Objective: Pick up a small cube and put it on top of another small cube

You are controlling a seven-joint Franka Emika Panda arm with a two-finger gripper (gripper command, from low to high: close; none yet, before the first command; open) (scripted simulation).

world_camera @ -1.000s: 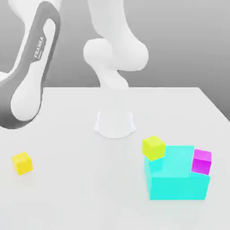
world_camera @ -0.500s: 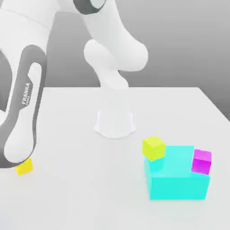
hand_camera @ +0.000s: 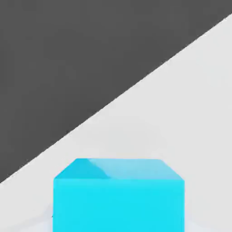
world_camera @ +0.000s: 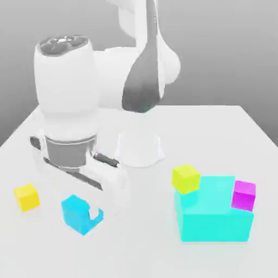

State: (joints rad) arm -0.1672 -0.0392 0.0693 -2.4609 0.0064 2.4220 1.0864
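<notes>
Four small cubes share the white table (world_camera: 136,255) with us, and we take them by size after the bigger things. Our arm (world_camera: 68,92) bends low over the side of the table at the exterior view's left, with the hand pointing down. Well apart, toward the exterior view's right, stands the large cyan block (world_camera: 217,222). It carries two of the small cubes: a yellow cube (world_camera: 185,178) on its far-left corner and a magenta cube (world_camera: 244,195) on its right edge. Next comes the blue cube (world_camera: 75,213), which sits directly under the hand. The gripper (world_camera: 89,209) pinches it from either side, and the hand view shows it close up and centred at the bottom edge. We cannot tell whether it rests on the table or hangs just above it. The coming move turns on the lone yellow cube (world_camera: 26,196) — it lies on the bare table near the blue cube, toward the exterior view's left and slightly farther back. We judge it the nearest place to stack, so the carry would go up, a short way left, then straight down.
</notes>
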